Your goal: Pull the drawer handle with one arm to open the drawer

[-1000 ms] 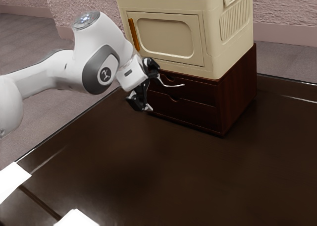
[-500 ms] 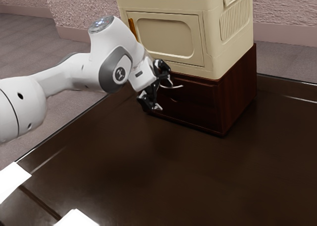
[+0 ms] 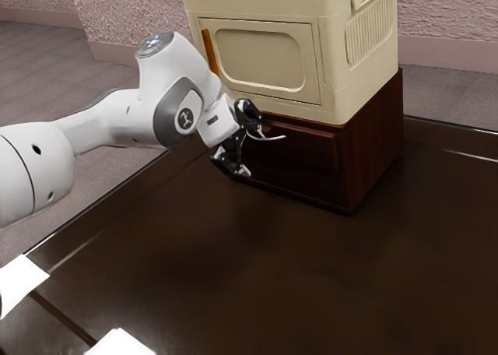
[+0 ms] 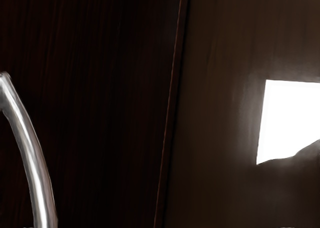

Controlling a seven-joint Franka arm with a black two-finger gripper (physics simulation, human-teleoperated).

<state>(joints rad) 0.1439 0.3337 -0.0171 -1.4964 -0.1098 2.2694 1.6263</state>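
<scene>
The handle (image 4: 34, 153) is a slim, curved bar with a metallic sheen, on the dark front of the drawer (image 3: 305, 163). With the gripper (image 3: 253, 150) as the centre of a clock laid over the exterior view, the handle lies close by at two o'clock, the cream box (image 3: 268, 57) sits at twelve, the arm (image 3: 92, 125) comes in from ten, and bare table (image 3: 253, 269) spreads out at six. The gripper's two fingers (image 3: 229, 160) stand well apart, the upper one beside the near end of the bar, and nothing is clamped between them; whether that finger touches the bar I cannot tell

I judge the bar stiff, smooth and rather slippery, so a light pinch might slide along the curve. The best hold is the middle of its bow, one finger on each side, with the pads set squarely. The drawer will likely feel heavier than the bar looks, and may drag at first or bind if pulled from one end. The step in hand seems to be drawing the drawer out, already slightly open; next calls for keeping up an even pull straight out from the front, roughly towards seven o'clock
</scene>
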